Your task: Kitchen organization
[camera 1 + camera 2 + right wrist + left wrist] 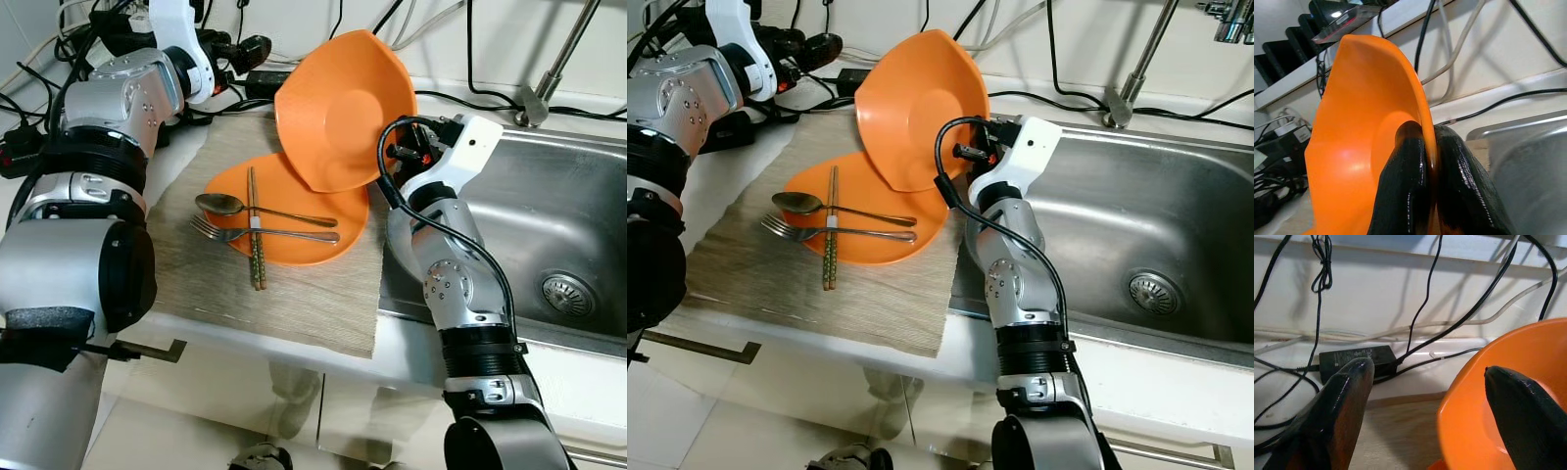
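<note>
The left hand (1425, 396) is spread wide near the back of the counter (294, 338), holding nothing. The right hand (1427, 166) pinches the rim of a tilted orange plastic bowl (343, 108), lifted over the flat orange plate (304, 245) with spoon, fork and chopsticks. The bowl looks light, stiff and a bit slippery, so the rim is the best place to hold it.

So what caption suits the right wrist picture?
Right claw pinching the rim of a tilted orange bowl beside the sink.

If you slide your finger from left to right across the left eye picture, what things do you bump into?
Left arm → spoon → chopsticks → tilted orange bowl → right gripper pinching its rim → sink drain.
</note>
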`<state>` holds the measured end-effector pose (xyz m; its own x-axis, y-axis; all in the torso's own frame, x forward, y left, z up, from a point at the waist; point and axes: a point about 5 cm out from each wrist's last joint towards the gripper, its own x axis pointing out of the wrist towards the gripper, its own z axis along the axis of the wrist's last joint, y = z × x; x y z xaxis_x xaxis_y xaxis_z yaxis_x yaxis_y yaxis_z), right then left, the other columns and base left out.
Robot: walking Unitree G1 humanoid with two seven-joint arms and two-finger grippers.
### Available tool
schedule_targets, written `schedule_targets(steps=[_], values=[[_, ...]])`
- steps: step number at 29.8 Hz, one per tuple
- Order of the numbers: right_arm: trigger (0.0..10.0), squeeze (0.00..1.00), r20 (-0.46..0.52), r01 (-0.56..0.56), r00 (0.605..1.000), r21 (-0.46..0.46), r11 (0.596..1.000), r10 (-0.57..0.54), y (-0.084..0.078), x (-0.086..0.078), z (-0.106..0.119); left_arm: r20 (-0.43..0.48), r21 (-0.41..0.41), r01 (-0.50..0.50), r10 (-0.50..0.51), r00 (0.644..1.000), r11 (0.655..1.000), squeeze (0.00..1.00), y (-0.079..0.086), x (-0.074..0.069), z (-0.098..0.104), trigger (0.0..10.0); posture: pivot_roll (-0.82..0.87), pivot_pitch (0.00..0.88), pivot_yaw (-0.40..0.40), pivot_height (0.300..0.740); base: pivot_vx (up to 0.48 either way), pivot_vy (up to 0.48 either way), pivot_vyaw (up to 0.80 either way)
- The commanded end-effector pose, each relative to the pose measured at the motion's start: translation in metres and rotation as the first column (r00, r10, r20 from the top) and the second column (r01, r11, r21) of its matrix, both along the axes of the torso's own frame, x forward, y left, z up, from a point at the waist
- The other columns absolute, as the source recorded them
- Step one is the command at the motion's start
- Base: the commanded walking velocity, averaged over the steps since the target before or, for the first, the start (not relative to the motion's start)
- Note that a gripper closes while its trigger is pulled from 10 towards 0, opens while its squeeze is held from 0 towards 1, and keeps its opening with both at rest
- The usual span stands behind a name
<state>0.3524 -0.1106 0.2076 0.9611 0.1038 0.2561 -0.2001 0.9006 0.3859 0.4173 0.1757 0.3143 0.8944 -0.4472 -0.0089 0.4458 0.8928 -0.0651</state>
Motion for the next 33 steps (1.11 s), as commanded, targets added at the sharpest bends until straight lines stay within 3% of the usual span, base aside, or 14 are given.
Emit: schedule_targets(steps=[1, 8, 12, 14, 20, 25, 29, 33], values=[[0.0, 0.0, 0.076, 0.022, 0.997, -0.005, 1.0, -0.021, -0.003, 0.0, 0.018, -0.017, 0.009, 0.002, -0.002, 1.0, 1.0, 0.0, 0.001, -0.001, -0.003, 10.0, -0.01, 0.006, 0.053, 0.74, 0.0, 0.0, 0.0], [0.0, 0.0, 0.103, 0.127, 0.987, -0.061, 0.99, -0.12, -0.029, -0.004, 0.019, -0.055, -0.041, 0.007, -0.009, 0.998, 0.999, 0.0, -0.002, -0.002, -0.027, 10.0, -0.02, 0.006, 0.058, 0.74, 0.0, 0.0, 0.0], [0.0, 0.0, 0.107, 0.149, 0.984, -0.073, 0.986, -0.141, -0.036, -0.005, 0.019, -0.063, -0.044, 0.007, -0.009, 0.998, 0.999, 0.0, -0.001, -0.004, -0.034, 10.0, -0.02, 0.005, 0.059, 0.74, 0.0, 0.0, 0.0], [0.0, 0.0, 0.113, 0.19, 0.977, -0.101, 0.977, -0.178, -0.047, -0.006, 0.017, -0.081, -0.056, 0.022, -0.026, 0.996, 0.998, 0.0, -0.004, -0.007, -0.046, 10.0, -0.02, 0.0, 0.063, 0.74, 0.0, 0.0, 0.0], [0.0, 0.0, 0.094, 0.232, 0.971, -0.129, 0.964, -0.221, -0.06, -0.01, 0.008, -0.118, -0.074, 0.054, -0.062, 0.991, 0.996, 0.0, -0.014, -0.016, -0.066, 10.0, -0.02, 0.0, 0.062, 0.74, 0.0, 0.0, 0.0], [0.0, 0.0, 0.08, 0.244, 0.969, -0.134, 0.96, -0.235, -0.063, -0.011, 0.003, -0.091, -0.105, 0.102, -0.111, 0.99, 0.989, 0.0, -0.026, -0.024, -0.066, 10.0, -0.02, 0.0, 0.065, 0.74, 0.0, 0.0, 0.0], [0.0, 0.0, 0.084, 0.289, 0.957, -0.147, 0.946, -0.279, -0.073, -0.012, 0.001, -0.027, -0.172, 0.141, -0.148, 0.989, 0.975, 0.0, -0.044, -0.036, -0.054, 10.0, -0.02, 0.0, 0.066, 0.74, 0.0, 0.0, 0.0], [0.0, 0.0, 0.1, 0.343, 0.939, -0.169, 0.924, -0.33, -0.082, -0.014, 0.002, 0.002, -0.215, 0.152, -0.155, 0.988, 0.965, 0.0, -0.049, -0.042, -0.05, 10.0, -0.02, 0.0, 0.066, 0.74, 0.0, 0.0, 0.0]])
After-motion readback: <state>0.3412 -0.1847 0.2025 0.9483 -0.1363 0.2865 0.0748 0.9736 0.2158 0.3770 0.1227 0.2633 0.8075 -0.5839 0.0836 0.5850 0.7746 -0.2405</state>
